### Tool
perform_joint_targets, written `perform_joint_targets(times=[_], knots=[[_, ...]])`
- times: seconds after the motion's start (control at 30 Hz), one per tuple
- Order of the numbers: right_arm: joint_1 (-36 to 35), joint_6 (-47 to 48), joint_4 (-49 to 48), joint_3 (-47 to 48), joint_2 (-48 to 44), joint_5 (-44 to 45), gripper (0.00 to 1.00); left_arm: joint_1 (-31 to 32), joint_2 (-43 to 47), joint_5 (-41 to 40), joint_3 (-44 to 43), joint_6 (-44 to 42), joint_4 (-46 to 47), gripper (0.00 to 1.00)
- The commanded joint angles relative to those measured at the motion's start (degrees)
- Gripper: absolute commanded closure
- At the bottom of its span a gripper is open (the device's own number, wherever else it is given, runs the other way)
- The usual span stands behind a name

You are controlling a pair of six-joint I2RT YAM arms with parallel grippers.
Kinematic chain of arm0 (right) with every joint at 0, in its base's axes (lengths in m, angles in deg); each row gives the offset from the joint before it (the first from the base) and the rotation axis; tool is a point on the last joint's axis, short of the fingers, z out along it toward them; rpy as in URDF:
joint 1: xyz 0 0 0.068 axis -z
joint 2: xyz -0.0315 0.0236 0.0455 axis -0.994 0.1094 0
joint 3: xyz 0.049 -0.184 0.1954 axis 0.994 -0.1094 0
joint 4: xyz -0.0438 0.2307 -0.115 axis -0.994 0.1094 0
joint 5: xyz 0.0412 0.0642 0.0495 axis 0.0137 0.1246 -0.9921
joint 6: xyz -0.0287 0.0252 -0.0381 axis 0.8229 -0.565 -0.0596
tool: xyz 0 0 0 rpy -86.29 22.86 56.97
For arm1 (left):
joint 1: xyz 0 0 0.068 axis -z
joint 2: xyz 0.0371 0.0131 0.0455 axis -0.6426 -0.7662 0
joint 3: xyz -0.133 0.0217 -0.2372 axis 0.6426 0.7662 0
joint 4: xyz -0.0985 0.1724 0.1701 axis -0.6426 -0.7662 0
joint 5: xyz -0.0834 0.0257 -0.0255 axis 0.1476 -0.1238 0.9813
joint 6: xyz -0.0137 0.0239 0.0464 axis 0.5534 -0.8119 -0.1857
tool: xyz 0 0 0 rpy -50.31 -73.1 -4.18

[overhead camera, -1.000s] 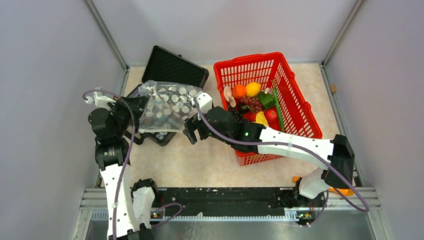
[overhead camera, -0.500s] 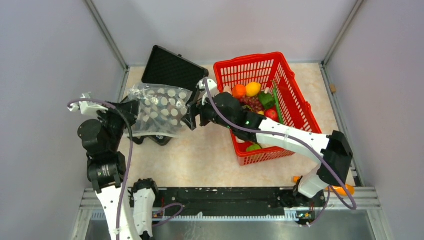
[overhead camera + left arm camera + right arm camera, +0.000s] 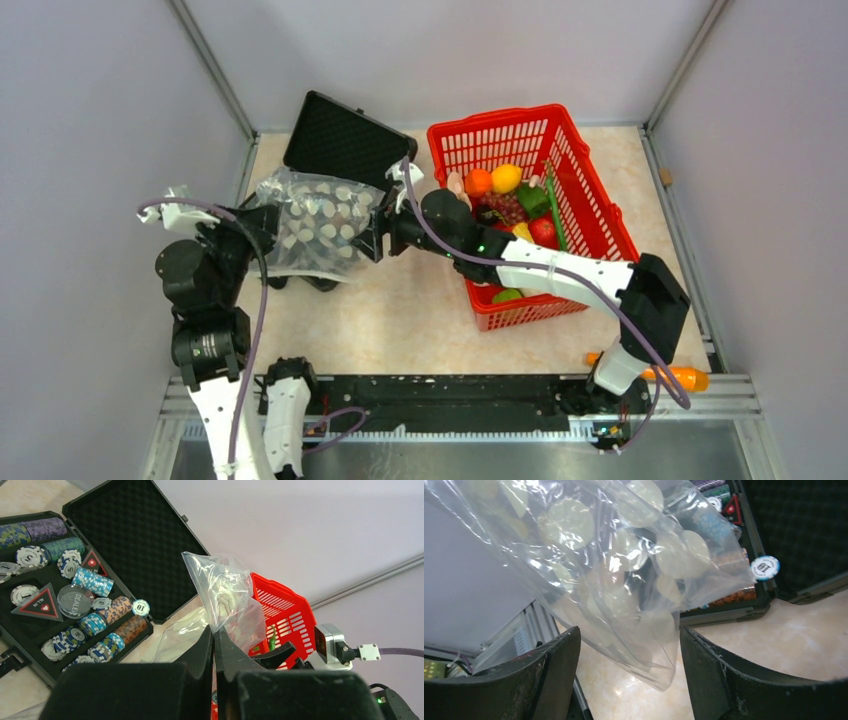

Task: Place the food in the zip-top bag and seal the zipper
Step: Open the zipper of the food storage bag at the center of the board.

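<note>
Left end effector (image 3: 214, 632), pressed together, pinches one edge of the clear crinkly zip-top bag (image 3: 320, 225), which has swung further left and hangs over the open black hard case (image 3: 345, 140). Right end effector (image 3: 626, 639) has come up to the bag's right side, jaws spread w/ film between them, prob. not gripping yet. Colourful toy food (image 3: 515, 205) sits in the red mesh basket (image 3: 500, 118): nothing bagged, mouth-opening looks next.

Bare bench (image 3: 400, 320) lies open in front of the black case (image 3: 345, 145) and left of the red basket (image 3: 497, 117). The clear bag (image 3: 320, 225) hangs over the case, covering most of its tray. The right arm (image 3: 560, 275) crosses the basket's near corner.
</note>
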Motion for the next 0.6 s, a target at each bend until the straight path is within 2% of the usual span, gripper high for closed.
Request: perform_joint_targets(times=[0.0, 0.13, 0.17, 0.27, 0.37, 0.43, 0.5, 0.57], knots=[[0.4, -2.2, -9.5, -1.4, 0.8, -4.4, 0.32, 0.6, 0.7, -0.5, -1.7, -1.4, 1.2, 1.0], [0.5, -2.9, -12.1, -2.7, 0.9, -4.5, 0.33, 1.0, 0.8, 0.0, -1.6, -1.6, 1.9, 1.0], [0.4, -2.9, -12.1, -2.7, 1.2, -4.4, 0.37, 1.0, 0.8, 0.3, -1.5, -1.5, 2.0, 1.0], [0.4, -3.0, -12.0, -2.7, 1.9, -3.9, 0.52, 1.1, 0.7, 0.6, -1.2, -1.2, 2.8, 1.0], [0.5, -3.1, -12.4, -3.3, 1.8, -2.1, 0.74, 1.1, 0.8, 0.7, -0.3, -1.3, 3.4, 1.0], [0.5, -2.4, -12.1, -3.6, 1.0, -0.8, 0.93, 1.1, 0.7, -0.6, 0.1, -2.0, 3.0, 1.0], [0.5, -1.2, -10.8, -3.8, -0.2, 0.5, 1.0, 1.1, 0.6, -2.0, 0.5, -3.2, 2.5, 1.0], [0.5, 0.0, -9.0, -3.6, -1.2, 1.9, 1.0, 1.1, 0.5, -3.0, 1.4, -3.9, 2.5, 1.0]])
